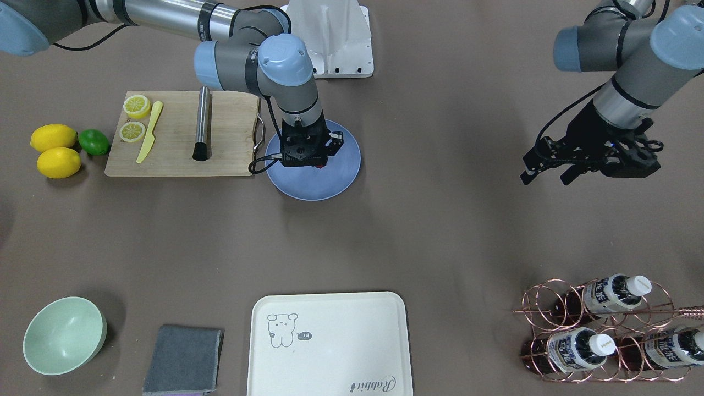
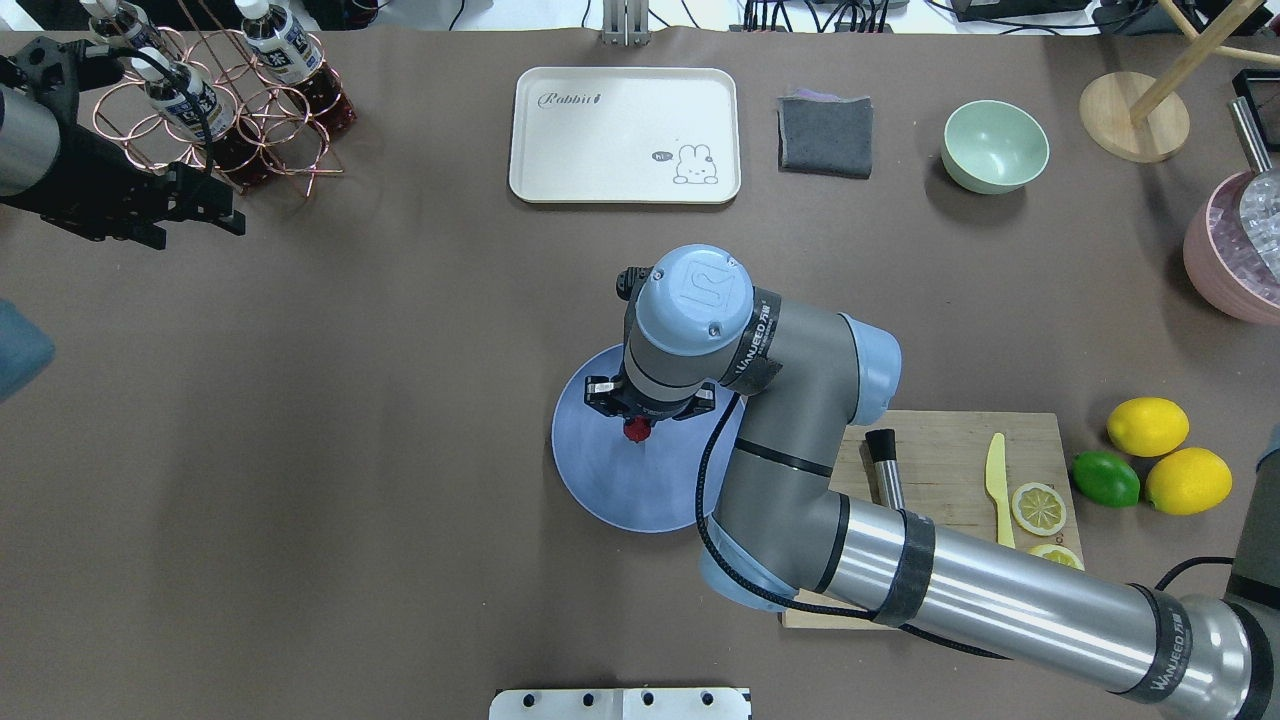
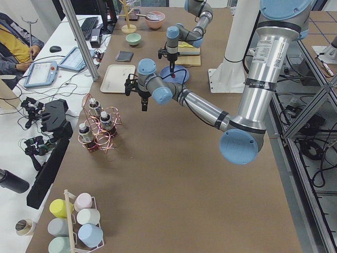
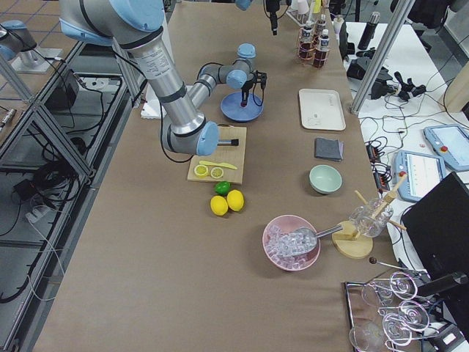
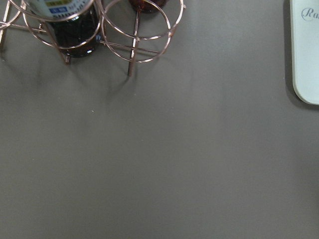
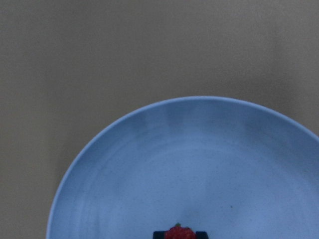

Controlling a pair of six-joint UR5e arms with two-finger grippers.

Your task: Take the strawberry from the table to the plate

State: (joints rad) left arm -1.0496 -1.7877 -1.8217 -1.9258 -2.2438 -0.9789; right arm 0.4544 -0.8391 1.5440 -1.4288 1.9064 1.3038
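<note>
The small red strawberry (image 2: 636, 431) sits between the fingertips of my right gripper (image 2: 637, 422), which is shut on it over the round blue-grey plate (image 2: 620, 490). In the right wrist view the strawberry (image 6: 179, 232) peeks in at the bottom edge between two black pads, with the plate (image 6: 174, 164) filling the view beneath. From the front only a red sliver of the strawberry (image 1: 320, 164) shows under the gripper body, above the plate (image 1: 316, 184). Whether the berry touches the plate I cannot tell. My left gripper (image 1: 549, 176) hangs open and empty over the brown table (image 1: 440, 231), far from the plate.
A wooden cutting board (image 2: 950, 450) with lemon slices, a yellow knife and a metal-handled brush lies beside the plate. Two lemons and a lime (image 2: 1105, 478) lie past it. A cream tray (image 2: 625, 135), grey cloth (image 2: 825, 135), mint bowl (image 2: 995, 145) and copper bottle rack (image 2: 230, 100) line the far edge.
</note>
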